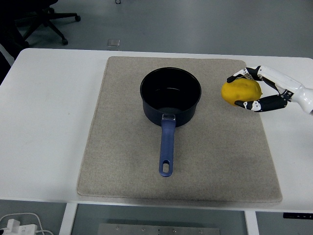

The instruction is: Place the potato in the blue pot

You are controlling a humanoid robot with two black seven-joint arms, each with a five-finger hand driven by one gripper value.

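Yellow potato (241,92) is held in the right hand (254,90), at the right of the frame, with fingers (247,104) curled around it from above and below; it appears lifted clear of the beige mat (122,161), though height cannot be confirmed from this single view. Blue pot (170,97) stands upright at the centre of the mat, mouth open and apparently empty, its handle (167,147) pointing toward the bottom of the frame. Potato sits to the right of the pot rim, near but not over it. Left arm is not visible. Assessment: the carry step is in hand, with the grasp made and the release not yet done. The next move calls for travel leftward until the potato is above the pot opening, then lowering and opening the fingers, keeping clear of the rim.
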